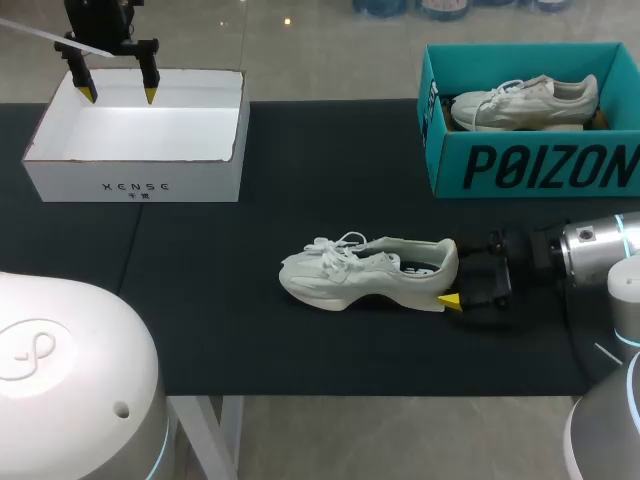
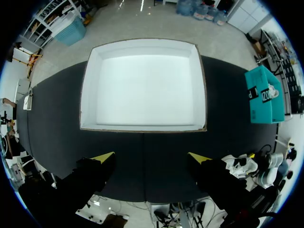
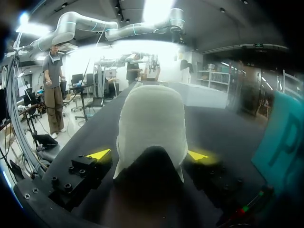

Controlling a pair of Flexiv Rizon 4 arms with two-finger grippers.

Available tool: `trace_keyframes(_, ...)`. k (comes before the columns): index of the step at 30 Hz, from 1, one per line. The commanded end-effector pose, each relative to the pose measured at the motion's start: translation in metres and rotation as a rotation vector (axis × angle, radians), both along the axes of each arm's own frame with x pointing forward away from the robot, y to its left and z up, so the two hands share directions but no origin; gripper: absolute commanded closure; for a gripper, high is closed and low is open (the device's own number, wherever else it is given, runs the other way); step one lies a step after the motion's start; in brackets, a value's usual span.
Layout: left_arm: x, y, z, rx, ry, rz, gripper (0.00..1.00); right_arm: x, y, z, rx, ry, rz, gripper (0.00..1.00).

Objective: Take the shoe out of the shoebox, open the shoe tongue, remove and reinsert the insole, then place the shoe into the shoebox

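Observation:
A white lace-up shoe (image 1: 370,272) stands upright on its sole in the middle of the black mat, toe to the left, heel to the right. My right gripper (image 1: 452,275) is at the heel, open, one yellow fingertip (image 1: 450,300) showing in front of the sole. In the right wrist view the heel (image 3: 152,118) sits between the fingers of the right gripper (image 3: 148,155) with gaps on both sides. My left gripper (image 1: 119,92) hangs open above the empty white box (image 1: 130,185). The left wrist view has the left gripper (image 2: 151,157) over the mat just short of the white box (image 2: 142,127).
A teal shoebox (image 1: 530,165) stands at the back right with a second white shoe (image 1: 520,100) lying inside. The left wrist view catches the teal shoebox (image 2: 263,97) off to the side. Black mat (image 1: 220,320) covers the table to its front edge.

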State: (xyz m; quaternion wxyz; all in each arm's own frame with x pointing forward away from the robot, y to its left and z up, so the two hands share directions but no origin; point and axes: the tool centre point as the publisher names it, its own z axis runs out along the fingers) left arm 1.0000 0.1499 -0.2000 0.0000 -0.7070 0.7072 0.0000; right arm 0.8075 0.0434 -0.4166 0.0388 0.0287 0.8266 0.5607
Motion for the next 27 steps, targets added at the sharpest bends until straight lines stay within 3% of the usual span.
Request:
trace_keyframes(1, 0.0, 0.0, 0.0, 0.0, 0.0, 0.0, 0.0, 0.005, 0.009, -0.008, 0.003, 0.005, 0.011, 0.0)
trace_keyframes(27, 0.0, 0.0, 0.0, 0.0, 0.0, 0.0, 0.0, 0.003, 0.006, -0.025, 0.024, 0.028, -0.007, 0.0)
